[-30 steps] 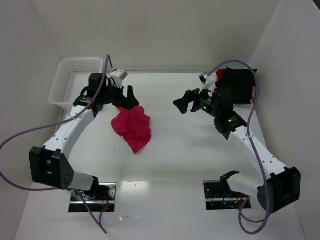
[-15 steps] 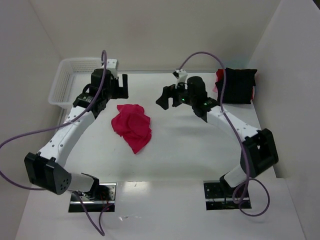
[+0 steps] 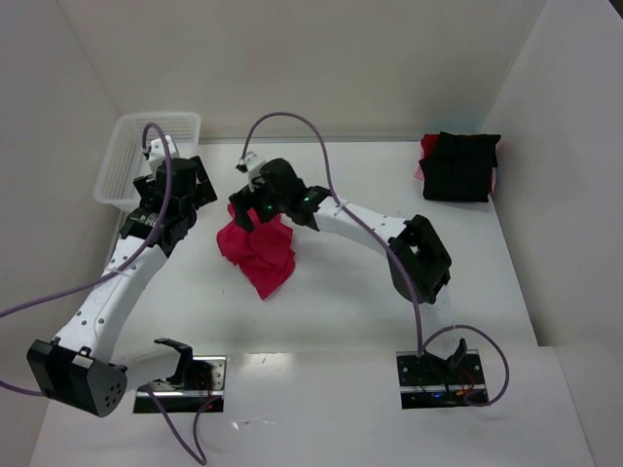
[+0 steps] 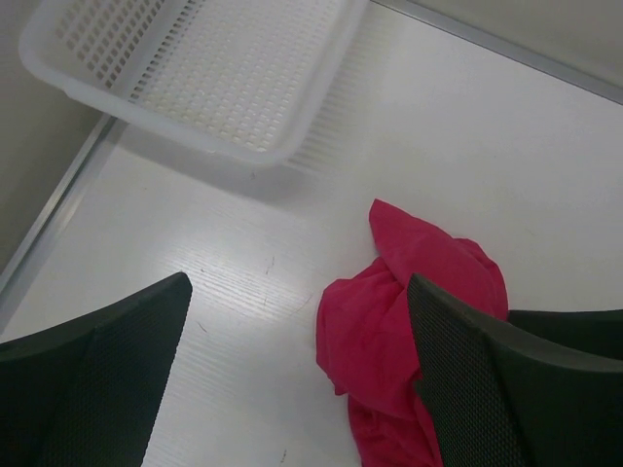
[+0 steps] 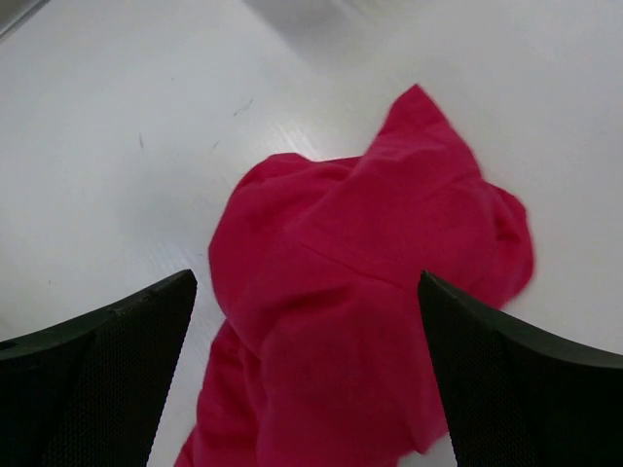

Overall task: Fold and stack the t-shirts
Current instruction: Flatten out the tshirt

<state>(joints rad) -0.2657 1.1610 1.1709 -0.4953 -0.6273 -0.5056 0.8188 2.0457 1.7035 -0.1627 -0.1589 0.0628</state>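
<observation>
- Nearest me, the two arm bases sit at the edge of the surface (image 3: 370, 302), with nothing of the task beside them.
- Further in, left of centre, the red shirt (image 3: 261, 251) lies in a crumpled heap. It has not moved in the last second and is neither spread out nor folded.
- The big change is the right arm (image 3: 360, 219). A second ago it was over the middle of the table, and it has since swung right across to the heap.
- The right jaws now hang over the far part of the red shirt, spread wide. The wrist view shows cloth below and between them, but nothing is pinched.
- The left arm (image 3: 117, 282) has drawn back from the heap toward the far left. The left jaws are spread wide and hold nothing, and in their wrist view the shirt sits off to one side.
- I read this as the right side taking over the grab. The next step would be to lower onto an edge or corner of the cloth so the heap can be pulled flat. A pinch in the middle of the bunch would likely lift it as a lump.
- Beyond the left jaws, the white basket (image 3: 127, 165) stands in the far left corner.
- In the far right corner the black shirt (image 3: 459, 167) lies as a neat folded block, with a little red showing at its edges. I cannot tell what that red is.
- By my judgement the red shirt's fold has yet to start.
</observation>
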